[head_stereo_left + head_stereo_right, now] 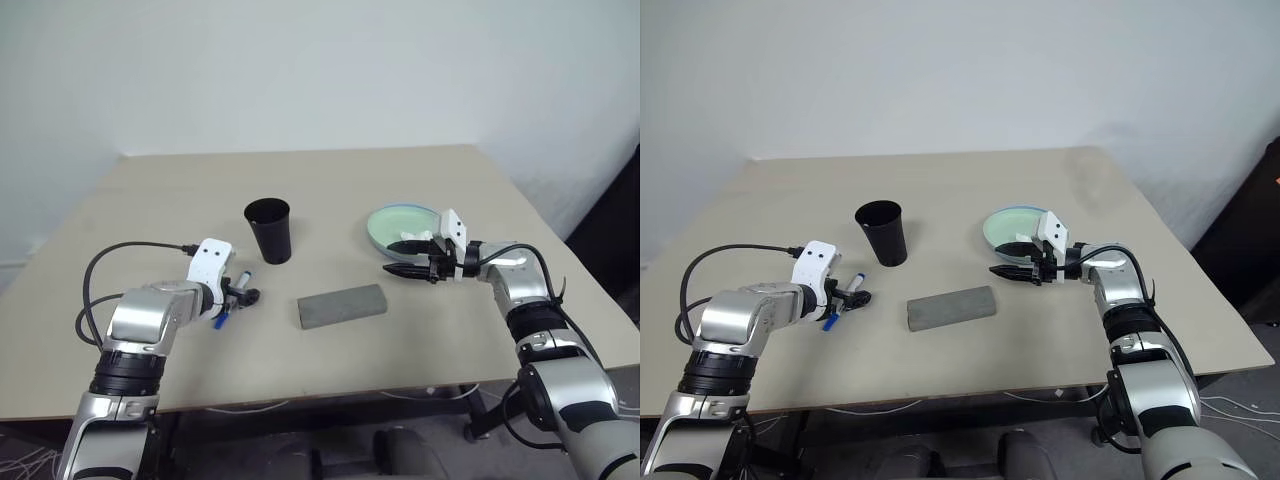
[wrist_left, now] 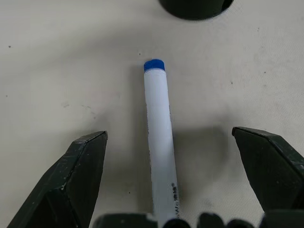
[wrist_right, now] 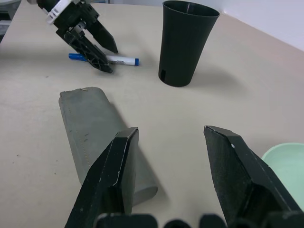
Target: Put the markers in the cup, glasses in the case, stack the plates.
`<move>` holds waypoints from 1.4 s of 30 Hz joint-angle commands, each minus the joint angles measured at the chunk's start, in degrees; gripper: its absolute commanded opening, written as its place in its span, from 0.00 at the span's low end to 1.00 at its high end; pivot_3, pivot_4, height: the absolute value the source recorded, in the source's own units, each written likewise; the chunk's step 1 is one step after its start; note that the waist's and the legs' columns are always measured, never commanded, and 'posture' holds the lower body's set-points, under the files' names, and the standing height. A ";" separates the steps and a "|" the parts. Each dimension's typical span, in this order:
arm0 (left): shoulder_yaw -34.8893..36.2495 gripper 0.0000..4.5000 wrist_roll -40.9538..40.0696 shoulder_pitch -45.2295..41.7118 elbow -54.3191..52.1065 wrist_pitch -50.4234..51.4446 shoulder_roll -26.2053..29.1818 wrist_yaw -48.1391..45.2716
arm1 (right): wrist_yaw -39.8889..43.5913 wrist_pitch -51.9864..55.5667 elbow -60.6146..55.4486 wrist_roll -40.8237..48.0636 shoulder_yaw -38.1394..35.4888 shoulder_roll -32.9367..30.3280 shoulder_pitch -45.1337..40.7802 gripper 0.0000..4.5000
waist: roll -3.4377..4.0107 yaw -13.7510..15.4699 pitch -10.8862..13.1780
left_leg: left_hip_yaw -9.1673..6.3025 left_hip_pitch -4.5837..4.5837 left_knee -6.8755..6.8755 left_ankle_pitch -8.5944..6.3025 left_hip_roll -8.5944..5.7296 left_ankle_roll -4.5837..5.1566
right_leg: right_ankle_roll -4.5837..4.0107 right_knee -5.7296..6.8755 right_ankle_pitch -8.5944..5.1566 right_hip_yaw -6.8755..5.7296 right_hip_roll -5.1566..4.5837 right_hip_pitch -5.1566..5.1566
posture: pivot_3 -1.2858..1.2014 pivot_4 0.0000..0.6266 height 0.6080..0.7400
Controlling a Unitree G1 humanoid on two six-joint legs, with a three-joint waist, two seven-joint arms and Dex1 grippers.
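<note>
— Jaws of the left gripper [image 2: 171, 180] stand wide, one on each side of the blue-capped marker [image 2: 159, 142], holding nothing yet.

— And the bigger things first?

— On the table [image 1: 420, 175], the plates [image 1: 398, 222] sit stacked by the right gripper [image 1: 412, 258], mint green on top. They are probably stiff and light, best pinched at the rim. That gripper's jaws are partly open and empty.

— The case [image 1: 342, 305]?

— Shut, lying between the two arms. It is probably rigid, and its lid edge is the place to lift.

— The cup [image 1: 269, 230]?

— Upright, beyond the marker. It looks light and easily tipped.

— So the marker?

— It lies flat on the table, barrel along the gripper's line. It is smooth and round, so it may roll. I would clamp mid-barrel.
</note>
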 commanded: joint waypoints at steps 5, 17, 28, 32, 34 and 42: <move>-2.04 1.00 0.57 -5.19 2.64 3.64 2.09 -2.18 | -0.50 -1.44 0.46 -0.01 -0.43 -0.34 -1.76 0.53 | 0.00 -0.03 0.00 | 0.00 0.03 0.00 0.01 -0.01 -0.02 | 0.00 0.01 0.00 0.01 0.01 0.02 | 0.52 0.00 0.94; -3.13 0.50 0.71 -7.84 3.40 6.06 2.36 -2.79 | -1.02 -1.83 0.16 0.03 -0.42 -0.19 -1.28 0.53 | 0.00 -0.02 0.00 | -0.03 0.00 -0.01 0.12 -0.01 0.17 | 0.00 -0.01 0.00 0.02 0.00 0.00 | 0.52 0.00 0.94; -2.44 0.02 0.08 -8.88 2.29 4.25 2.37 -3.43 | -1.37 -2.14 0.71 -0.14 -0.36 -0.08 -1.65 0.53 | 0.00 -0.02 0.00 | -0.03 0.00 -0.01 0.11 -0.01 0.16 | 0.00 0.00 0.00 0.02 0.00 0.00 | 0.52 0.00 0.94; -3.10 0.02 -2.55 -8.94 -3.02 -0.40 2.68 -8.67 | -1.36 -2.17 0.73 -0.24 -0.36 -0.22 -1.65 0.53 | 0.00 -0.01 0.00 | -0.03 -0.02 -0.01 0.10 -0.01 0.14 | 0.00 -0.01 0.00 0.02 0.00 -0.01 | 0.52 0.00 0.94; -3.22 0.02 -4.46 -8.75 -6.66 -3.00 2.36 -12.11 | -1.34 -2.21 0.83 -0.29 -0.40 -0.22 -1.72 0.53 | 0.00 -0.01 0.00 | -0.01 -0.05 -0.01 0.07 -0.02 0.09 | -0.01 -0.03 0.00 0.02 -0.01 -0.02 | 0.52 0.00 0.94; -3.90 0.02 -2.13 -11.40 -7.66 -27.52 -3.01 -15.60 | -1.47 -2.62 1.59 -0.46 -0.35 0.12 -2.22 0.53 | 0.00 0.03 0.01 | 0.05 -0.01 -0.02 0.13 -0.02 0.17 | -0.02 -0.01 -0.01 0.05 0.01 -0.01 | 0.52 0.00 0.94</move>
